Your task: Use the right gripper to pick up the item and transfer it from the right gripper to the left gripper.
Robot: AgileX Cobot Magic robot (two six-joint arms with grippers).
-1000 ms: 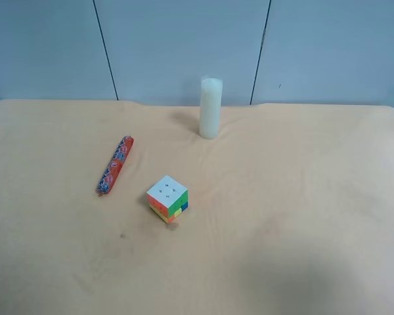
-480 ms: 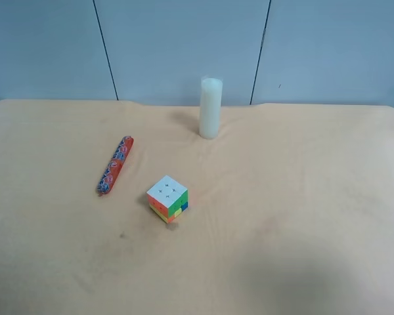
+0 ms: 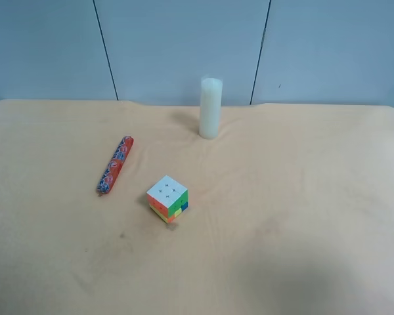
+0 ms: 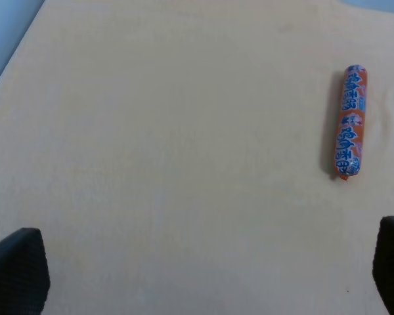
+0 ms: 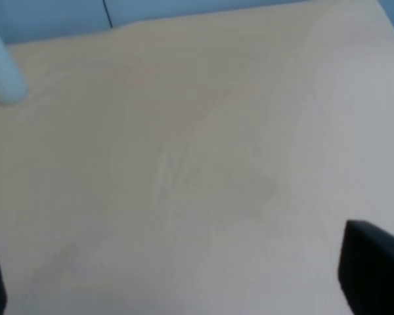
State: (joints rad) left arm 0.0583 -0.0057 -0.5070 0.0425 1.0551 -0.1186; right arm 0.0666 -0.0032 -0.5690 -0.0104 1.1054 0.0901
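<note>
The sausage point(image 3: 115, 165) lies flat on the counter point(image 3: 302, 197), outside the right end effector's point(image 5: 177, 289) view but ahead of the left end effector point(image 4: 203, 275), long axis pointing away. Both stand wide open, empty; the left looks nearer.

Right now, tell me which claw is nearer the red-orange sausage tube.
Left. The left claw has the sausage tube in its own view, lying untouched ahead of its open fingers. The right claw sees only bare table and the white cylinder.
</note>
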